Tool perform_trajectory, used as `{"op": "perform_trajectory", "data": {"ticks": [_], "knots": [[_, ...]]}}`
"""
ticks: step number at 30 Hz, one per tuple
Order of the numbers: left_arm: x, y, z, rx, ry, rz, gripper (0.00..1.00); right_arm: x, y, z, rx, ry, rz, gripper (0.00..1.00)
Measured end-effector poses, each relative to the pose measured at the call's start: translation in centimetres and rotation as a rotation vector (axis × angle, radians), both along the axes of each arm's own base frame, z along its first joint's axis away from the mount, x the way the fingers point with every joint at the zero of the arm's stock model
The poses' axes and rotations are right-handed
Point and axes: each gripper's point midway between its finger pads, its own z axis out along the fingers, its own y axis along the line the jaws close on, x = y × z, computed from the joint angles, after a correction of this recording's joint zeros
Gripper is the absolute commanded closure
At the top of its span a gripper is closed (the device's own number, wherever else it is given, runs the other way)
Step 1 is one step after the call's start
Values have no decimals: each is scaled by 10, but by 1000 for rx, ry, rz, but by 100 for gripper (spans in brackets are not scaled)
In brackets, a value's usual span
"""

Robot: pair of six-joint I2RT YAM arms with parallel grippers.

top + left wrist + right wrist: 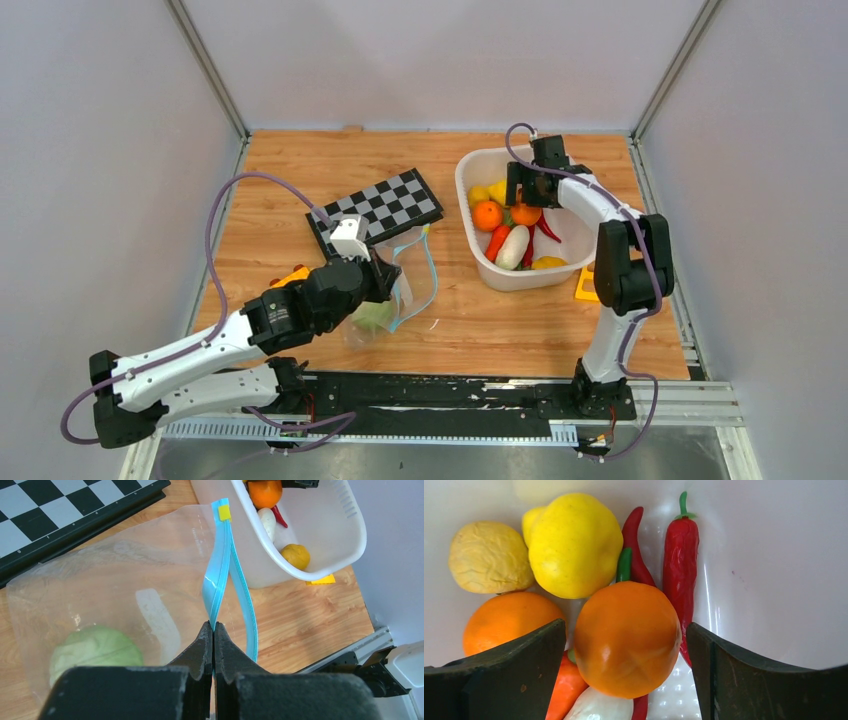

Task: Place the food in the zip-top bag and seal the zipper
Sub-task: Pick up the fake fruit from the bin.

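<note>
zip-top bag: one piece in, most food in the basket, mouth not yet sealed

zip-top bag (410, 290) is held up by its mouth by the left arm, just beside the checkerboard (385, 205) and left of the white basket (465, 175).
contents: one green cabbage (95, 652), seen through the clear plastic.
zipper (220, 575): the blue strips are parted and the mouth is open. the left fingers (200, 652) are pinched shut on one strip.
right fingers (519, 665): wide apart inside the basket, one on each side of an orange (626, 640), not visibly clamped on it.
in the basket: a second orange (506, 622), lemon (574, 545), red peppers (680, 565), radish (599, 707), carrot (566, 690).
judged progress: early. nearly all the food has yet to go in, and sealing comes after that.
</note>
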Motion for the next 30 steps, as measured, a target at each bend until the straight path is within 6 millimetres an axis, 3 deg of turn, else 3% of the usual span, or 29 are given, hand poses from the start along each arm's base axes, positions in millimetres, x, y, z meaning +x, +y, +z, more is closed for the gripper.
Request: {"op": "perform_trajectory", "data": {"ticks": [2, 7, 14, 18, 26, 30], "knots": [[0, 0, -1, 5, 0, -2, 100, -2, -1, -8, -1, 25, 3, 12], [-1, -3, -6, 25, 7, -18, 100, -5, -2, -14, -2, 42, 10, 37], [-3, -6, -7, 22, 15, -36, 100, -21, 1, -12, 37, 46, 27, 47], [-5, -8, -6, 14, 19, -49, 100, -43, 4, 4, 76, 21, 43, 47], [-6, -12, -6, 3, 22, -66, 100, -80, 14, 59, 184, -108, 73, 49], [-7, -14, -6, -6, 21, -73, 100, -104, 30, 83, 302, -185, 127, 48]]}}
